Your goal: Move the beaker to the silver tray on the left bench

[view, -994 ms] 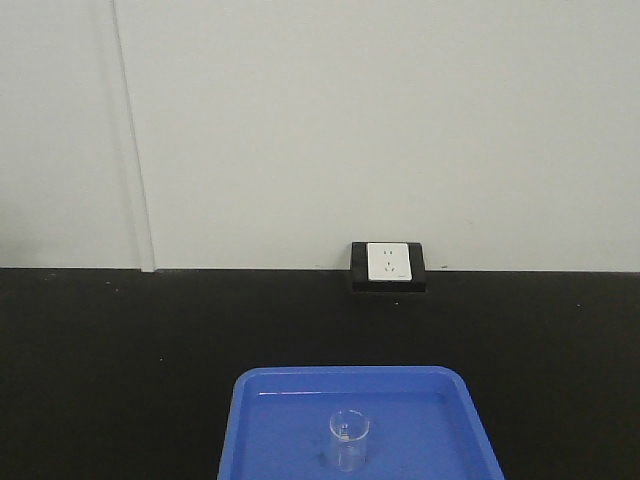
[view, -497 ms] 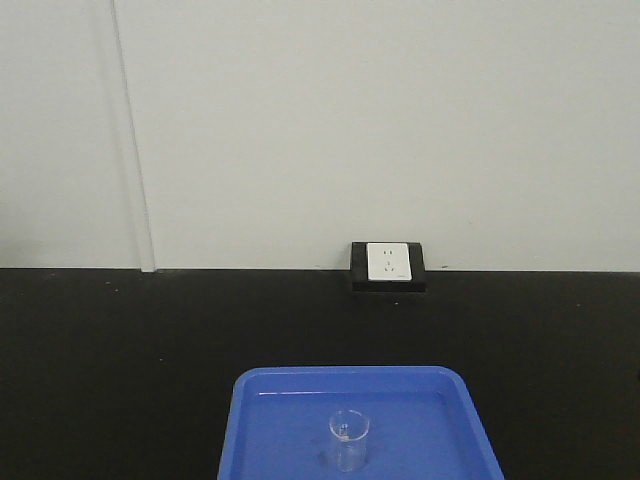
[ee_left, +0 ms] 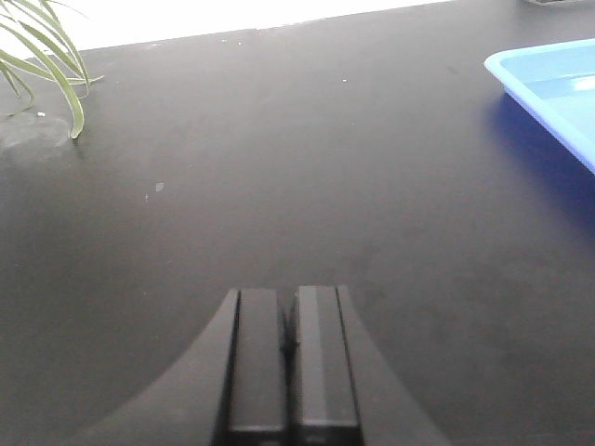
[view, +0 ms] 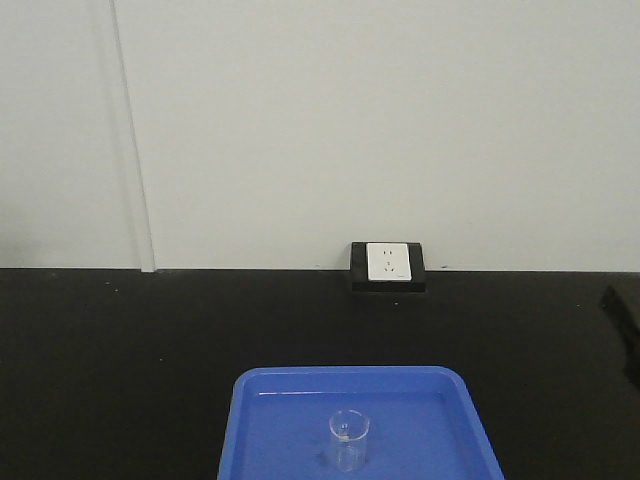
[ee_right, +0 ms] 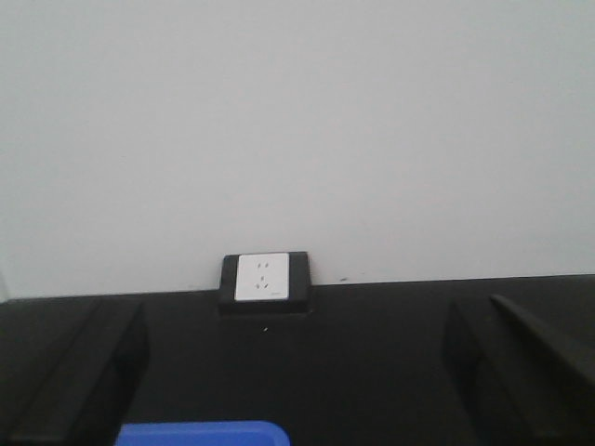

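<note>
The small clear glass beaker (view: pixel 349 440) stands upright in a blue plastic tray (view: pixel 270 420) on the black counter, at the bottom middle of the front view. My left gripper (ee_left: pixel 289 307) is shut and empty, low over the bare black counter to the left of the blue tray (ee_left: pixel 548 84). My right gripper (ee_right: pixel 293 318) is open and empty, facing the wall, with the blue tray's far edge (ee_right: pixel 200 434) below it. A dark part of it shows at the right edge of the front view. The silver tray and the left bench are out of view.
A white wall socket in a black frame (view: pixel 389 263) sits where the counter meets the white wall; it also shows in the right wrist view (ee_right: pixel 261 278). Green plant leaves (ee_left: pixel 46 56) hang over the counter's far left.
A dark part of my right gripper has come into the front view at the right edge. The beaker and the blue tray have not moved.
</note>
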